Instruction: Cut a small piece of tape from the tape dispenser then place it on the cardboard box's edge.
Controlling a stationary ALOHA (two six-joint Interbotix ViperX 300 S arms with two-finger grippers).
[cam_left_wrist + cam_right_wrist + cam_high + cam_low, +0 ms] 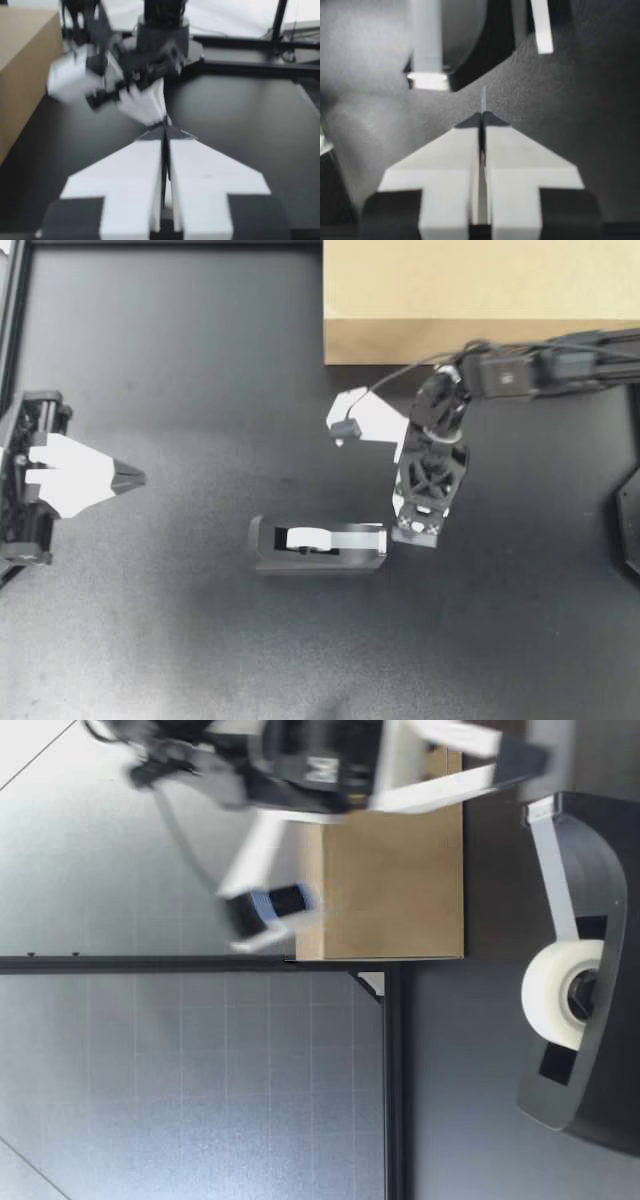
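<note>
Probably light, limp and sticky, the tape runs from its roll to the cutter end of the tape dispenser, just beside which the right gripper hangs with fingers pressed together; that free end looks the spot to pinch.

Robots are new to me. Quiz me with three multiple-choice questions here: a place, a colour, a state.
1. Where is the tape dispenser? A) on the table, apart from the cardboard box B) atop the box C) in a hand
2. What colour is the tape roll? A) red B) white C) green
3. How is the left hand? A) wide open B) gripping the box C) shut
Answers: 1 A, bare table shows between them from above; 2 B, white in the low view; 3 C, its fingers press together in the left wrist view.
</note>
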